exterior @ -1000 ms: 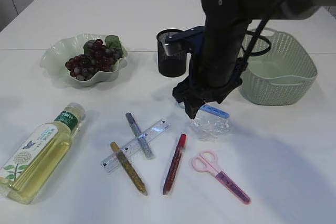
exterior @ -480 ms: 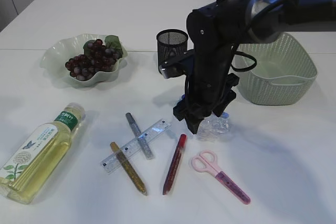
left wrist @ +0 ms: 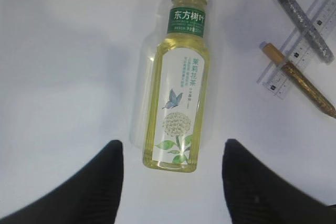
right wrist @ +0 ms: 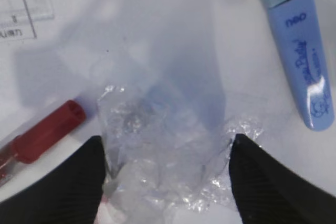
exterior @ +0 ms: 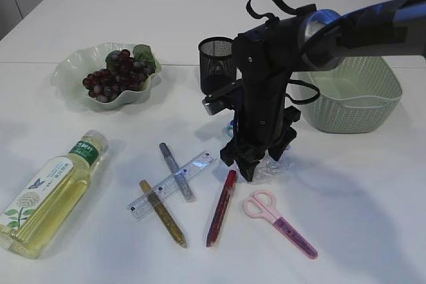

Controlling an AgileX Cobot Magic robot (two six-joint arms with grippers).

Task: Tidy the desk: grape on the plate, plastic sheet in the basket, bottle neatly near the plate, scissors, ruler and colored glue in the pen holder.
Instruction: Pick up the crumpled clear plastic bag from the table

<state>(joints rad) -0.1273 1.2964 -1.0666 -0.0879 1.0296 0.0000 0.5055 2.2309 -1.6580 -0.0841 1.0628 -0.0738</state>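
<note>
The crumpled clear plastic sheet (right wrist: 168, 150) lies on the table between the open fingers of my right gripper (right wrist: 167, 142), one finger at each edge of it. In the exterior view the right gripper (exterior: 249, 164) points down and hides most of the sheet (exterior: 274, 166). A pair of blue scissors lies just beyond it. My left gripper (left wrist: 172, 148) hovers open above the base of the lying bottle (left wrist: 181, 87) of yellow tea. The grape bunch (exterior: 120, 71) rests on the plate (exterior: 70, 74). The ruler (exterior: 173, 184), red glue pen (exterior: 221, 207) and pink scissors (exterior: 279, 221) lie at the front.
The black mesh pen holder (exterior: 216, 64) stands behind the right arm, and the green basket (exterior: 353, 98) sits at the right. A silver glue pen (exterior: 176, 171) lies across the ruler and a gold one (exterior: 163, 212) beside it. The bottle (exterior: 50, 194) lies at the front left.
The right arm has come down and slightly forward onto the plastic sheet, its jaws narrowing a little. The other items have not moved.
</note>
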